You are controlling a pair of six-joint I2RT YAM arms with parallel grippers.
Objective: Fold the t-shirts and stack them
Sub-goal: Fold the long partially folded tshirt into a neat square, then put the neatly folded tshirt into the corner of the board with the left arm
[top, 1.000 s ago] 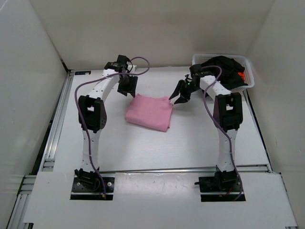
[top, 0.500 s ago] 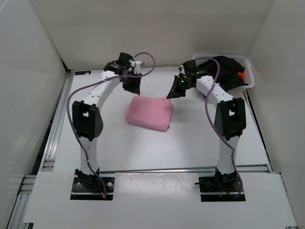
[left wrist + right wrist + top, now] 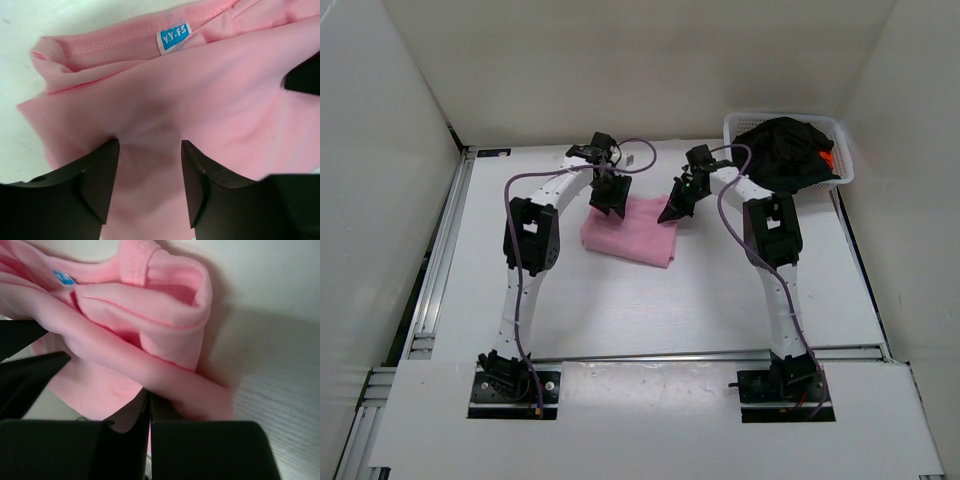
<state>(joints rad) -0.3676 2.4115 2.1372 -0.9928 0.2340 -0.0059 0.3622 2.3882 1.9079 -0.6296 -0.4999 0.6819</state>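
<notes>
Pink shirt (image 3: 628, 232) lies folded small on the table (image 3: 670, 300), mid-width and toward the far edge. Both arms work its far hem. Left gripper (image 3: 611, 200) is at the shirt's far-left part, jaws apart and astride a ridge of cloth, nothing clamped; in its wrist view the collar with the blue label (image 3: 173, 37) sits just beyond. Right gripper (image 3: 675, 208) is at the far-right corner, fingers closed together, and we judge a thin edge of the shirt is nipped between them. We read the pairing as taking two far corners so the hem can be drawn toward the near edge for another fold. Black shirt (image 3: 785, 150) and orange shirt (image 3: 829, 158) wait heaped in the basket (image 3: 740, 125) at the far right corner, unfolded.
</notes>
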